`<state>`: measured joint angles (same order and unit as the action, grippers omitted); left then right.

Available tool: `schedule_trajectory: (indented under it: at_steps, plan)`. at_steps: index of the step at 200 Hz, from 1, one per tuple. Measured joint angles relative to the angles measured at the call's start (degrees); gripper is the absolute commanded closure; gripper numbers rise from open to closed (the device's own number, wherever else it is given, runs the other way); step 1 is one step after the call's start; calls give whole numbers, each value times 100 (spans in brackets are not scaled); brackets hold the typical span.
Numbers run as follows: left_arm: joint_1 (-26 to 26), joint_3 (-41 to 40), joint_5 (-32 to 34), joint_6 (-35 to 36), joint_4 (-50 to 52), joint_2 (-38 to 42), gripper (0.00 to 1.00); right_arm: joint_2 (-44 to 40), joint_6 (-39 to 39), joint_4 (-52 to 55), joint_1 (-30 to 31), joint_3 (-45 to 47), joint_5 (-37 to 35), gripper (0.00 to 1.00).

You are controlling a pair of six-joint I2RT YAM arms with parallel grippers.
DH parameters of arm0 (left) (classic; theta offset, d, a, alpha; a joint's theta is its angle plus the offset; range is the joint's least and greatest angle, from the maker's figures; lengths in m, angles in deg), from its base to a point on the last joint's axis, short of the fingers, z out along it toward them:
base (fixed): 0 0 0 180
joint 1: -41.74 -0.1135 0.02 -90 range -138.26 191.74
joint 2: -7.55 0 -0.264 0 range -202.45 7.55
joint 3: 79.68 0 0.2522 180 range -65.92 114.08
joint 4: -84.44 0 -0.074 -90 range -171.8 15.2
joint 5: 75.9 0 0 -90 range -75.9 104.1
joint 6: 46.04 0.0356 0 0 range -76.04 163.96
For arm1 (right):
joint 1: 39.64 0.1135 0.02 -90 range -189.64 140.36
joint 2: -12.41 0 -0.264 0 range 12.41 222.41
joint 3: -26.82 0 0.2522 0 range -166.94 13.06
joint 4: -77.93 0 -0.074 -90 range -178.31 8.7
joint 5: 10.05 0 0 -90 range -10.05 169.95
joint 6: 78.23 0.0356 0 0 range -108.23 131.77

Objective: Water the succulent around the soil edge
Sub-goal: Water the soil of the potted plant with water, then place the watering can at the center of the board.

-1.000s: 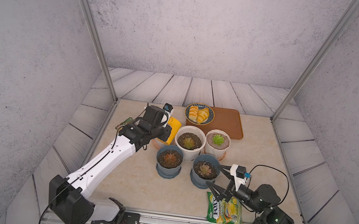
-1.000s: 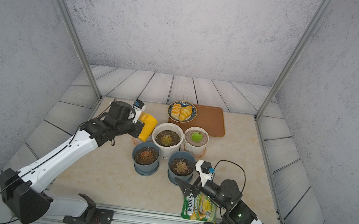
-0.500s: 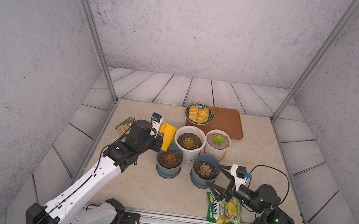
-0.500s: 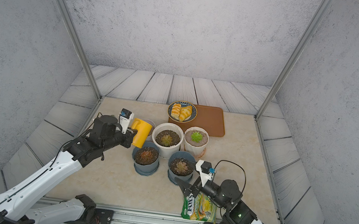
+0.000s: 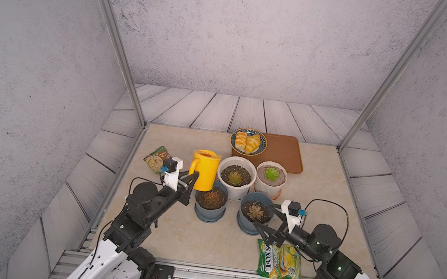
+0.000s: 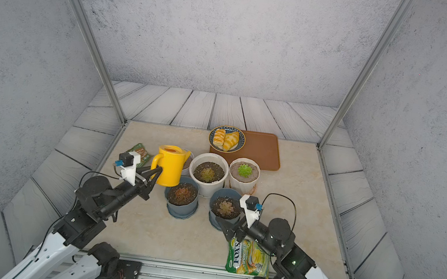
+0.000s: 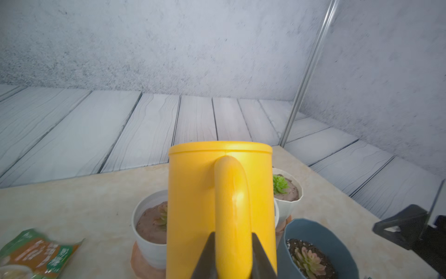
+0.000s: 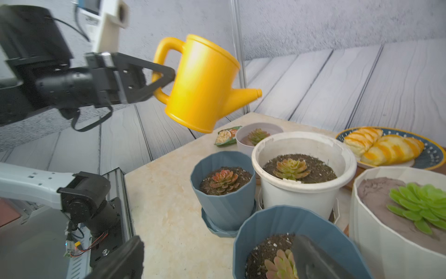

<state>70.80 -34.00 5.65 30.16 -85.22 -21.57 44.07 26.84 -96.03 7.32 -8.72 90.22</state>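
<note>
A yellow watering can [image 5: 206, 170] [image 6: 170, 168] hangs above the table, and my left gripper [image 5: 195, 176] [image 7: 233, 235] is shut on its handle. In the right wrist view the can [image 8: 202, 84] is tilted a little, and its spout [image 8: 246, 96] points toward the back. Several potted succulents stand below and beside it: a reddish one in a blue pot [image 5: 211, 198], a pinkish one in a second blue pot [image 5: 254, 211], one in a round white pot [image 5: 235, 177], and a green one in a faceted white pot [image 5: 271, 173]. My right gripper [image 5: 265, 214] [image 8: 217, 259] stands open at the second blue pot.
A further white pot [image 7: 149, 222] sits behind the can. A plate of pastries [image 5: 248, 142] rests on a brown tray [image 5: 282, 153] at the back. A snack packet [image 5: 156, 158] lies at the left. A candy bag [image 5: 279, 260] lies at the front right under my right arm.
My left arm has drawn back toward the front left and swung its wrist round, keeping hold of the can, which has come slightly forward and higher. The right arm has moved slightly.
</note>
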Motion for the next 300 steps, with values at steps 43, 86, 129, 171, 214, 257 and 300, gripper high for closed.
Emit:
schedule_trajectory:
  at_steps: [43,86,129,171,214,257,300]
  plan:
    - [0,-503,-769,-299,-1202,697,100,603,955,372,0,-1097,-363,18]
    - [210,-1062,-1644,-815,-2830,529,100,754,2035,442,0,-1598,-697,24]
    - [955,-1248,-1749,-723,-3421,363,100,942,2708,348,0,-1840,-754,29]
    - [1773,-1257,-1384,-68,-3491,79,100,1163,2894,17,0,-1886,-570,34]
    - [2133,-1287,-1224,334,-3504,-245,100,1198,3029,-111,0,-1878,-411,47]
    - [2260,-1318,-1086,553,-3550,-389,100,1115,3314,-177,-52,-1788,-466,73]
    - [2522,-791,-892,929,-2979,-835,100,704,3101,531,-87,-1998,-831,75]
